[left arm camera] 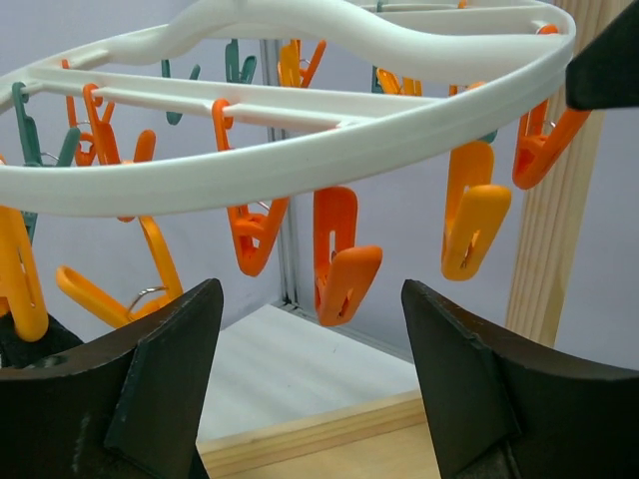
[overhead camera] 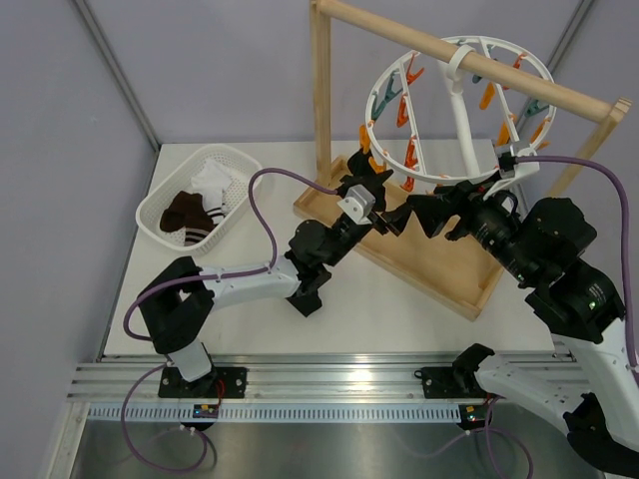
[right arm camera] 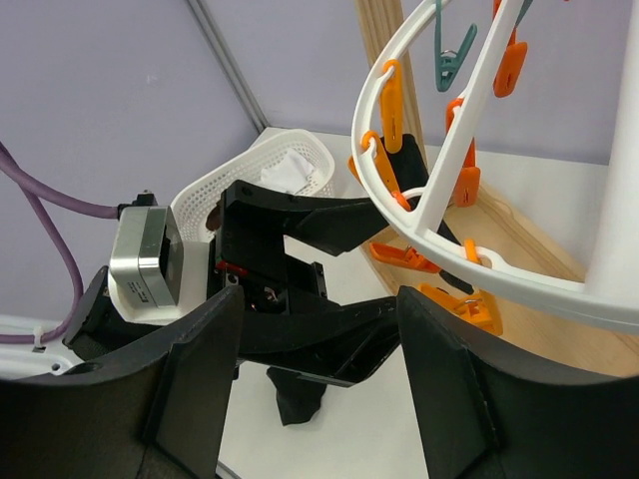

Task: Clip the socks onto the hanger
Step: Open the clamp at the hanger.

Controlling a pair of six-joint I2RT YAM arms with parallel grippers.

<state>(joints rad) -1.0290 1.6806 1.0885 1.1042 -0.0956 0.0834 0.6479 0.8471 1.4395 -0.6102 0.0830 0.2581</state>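
The white round hanger (overhead camera: 459, 110) hangs from the wooden rail, with orange and teal clips around its ring. My left gripper (overhead camera: 387, 203) is open and empty just below the ring's near-left edge. In the left wrist view (left arm camera: 312, 379) an orange clip (left arm camera: 342, 261) hangs above and beyond its jaws. My right gripper (overhead camera: 424, 215) is open and empty, facing the left gripper from the right (right arm camera: 319, 389). A black sock (right arm camera: 300, 399) lies on the table below the left gripper. More socks, dark brown (overhead camera: 187, 208) and white (overhead camera: 215, 180), lie in the basket.
The white mesh basket (overhead camera: 160, 225) stands at the table's back left. The wooden stand has an upright post (overhead camera: 320, 90) and a flat base tray (overhead camera: 439, 264) under the hanger. Purple cables loop from both arms.
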